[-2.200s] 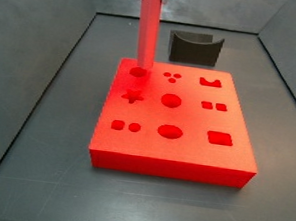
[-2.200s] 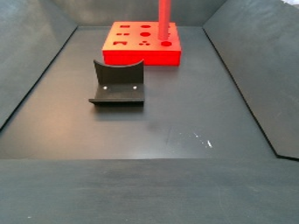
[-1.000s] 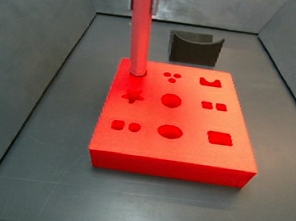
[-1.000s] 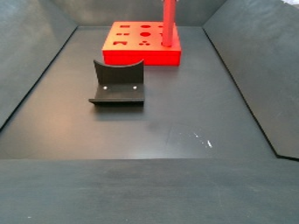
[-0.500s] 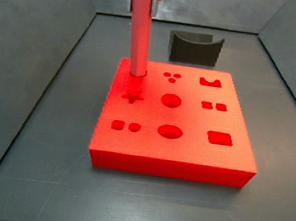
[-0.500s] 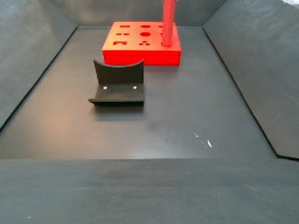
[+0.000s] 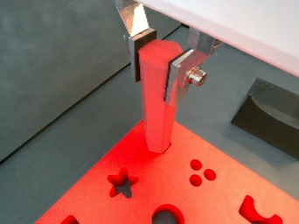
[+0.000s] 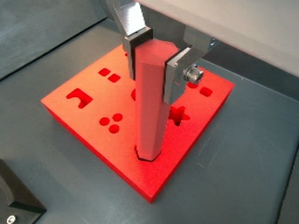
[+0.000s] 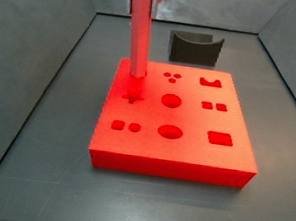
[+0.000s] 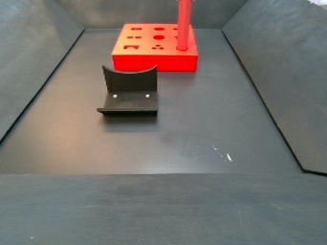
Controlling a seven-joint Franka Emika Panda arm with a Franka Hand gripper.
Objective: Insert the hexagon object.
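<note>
Red hexagon object point(image 7: 159, 96) stood upright in the gripper point(image 7: 163, 54), its lower end at a corner hole of the red block point(image 8: 111, 114).

Nearest in a side view lay the dark grey curved holder point(image 10: 129, 91) on the dark floor point(image 10: 166, 144); beyond it sat the flat red block with shaped holes, and at its near right corner rose the hexagon object, vertical. In both wrist views the silver fingers point(image 8: 177, 66) were clamped on the rod's upper part, one on each side. The rod's foot met the block at the corner beside the star-shaped hole point(image 7: 119, 183); how deep it sat could not be told.
</note>
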